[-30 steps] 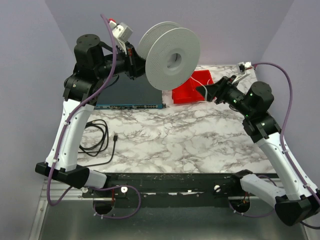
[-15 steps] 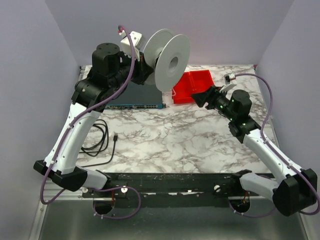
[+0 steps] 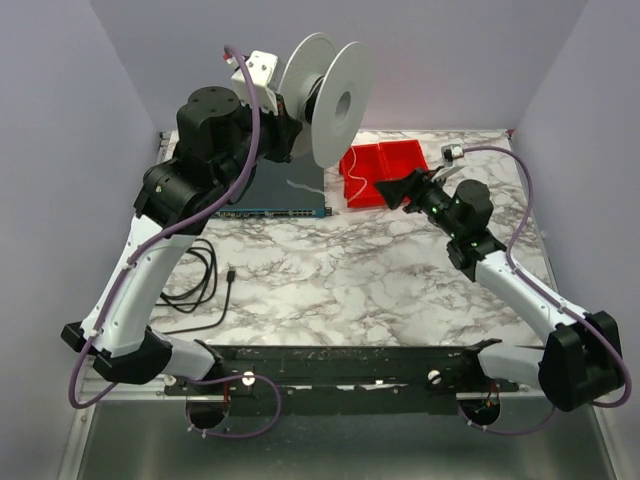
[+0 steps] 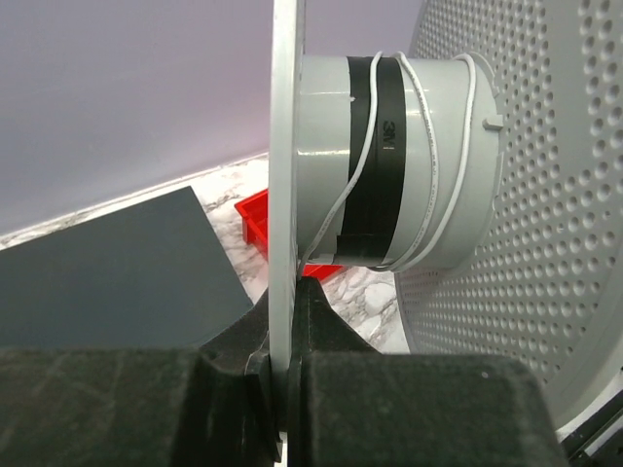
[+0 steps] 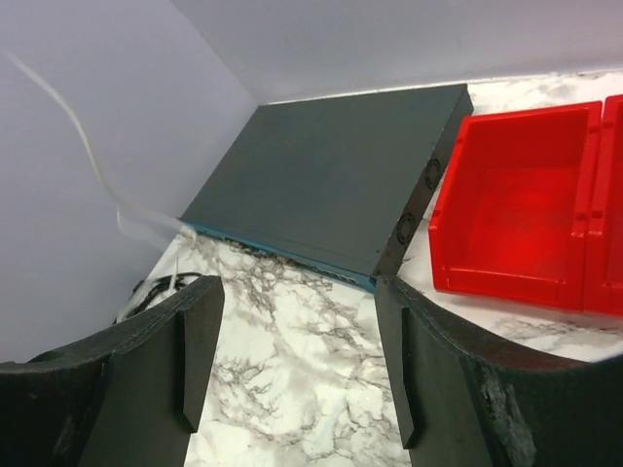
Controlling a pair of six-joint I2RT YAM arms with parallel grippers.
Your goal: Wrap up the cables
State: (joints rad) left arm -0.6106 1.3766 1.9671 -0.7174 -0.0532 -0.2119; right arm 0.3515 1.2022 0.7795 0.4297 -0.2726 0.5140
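Observation:
A grey perforated spool (image 3: 335, 100) is held high over the table's back by my left gripper (image 3: 290, 125). In the left wrist view the jaws (image 4: 285, 321) are shut on the spool's thin flange (image 4: 283, 146). The thin white cable (image 4: 428, 195) makes a few turns round the hub, over a band of black tape. A loose strand of it (image 3: 349, 186) hangs down over the red bins. My right gripper (image 3: 400, 188) is open and empty beside the bins. In the right wrist view (image 5: 297, 360) a blurred white strand (image 5: 88, 146) crosses at upper left, clear of the fingers.
A flat dark grey box (image 3: 270, 190) lies under the spool, also in the right wrist view (image 5: 331, 185). Two red bins (image 3: 385, 165) sit at the back centre, one close ahead of the right jaws (image 5: 516, 195). Black cords (image 3: 195, 275) lie at the left.
My left arm has turned the spool more edge-on. My right gripper has moved left along the red bins, toward the hanging strand.

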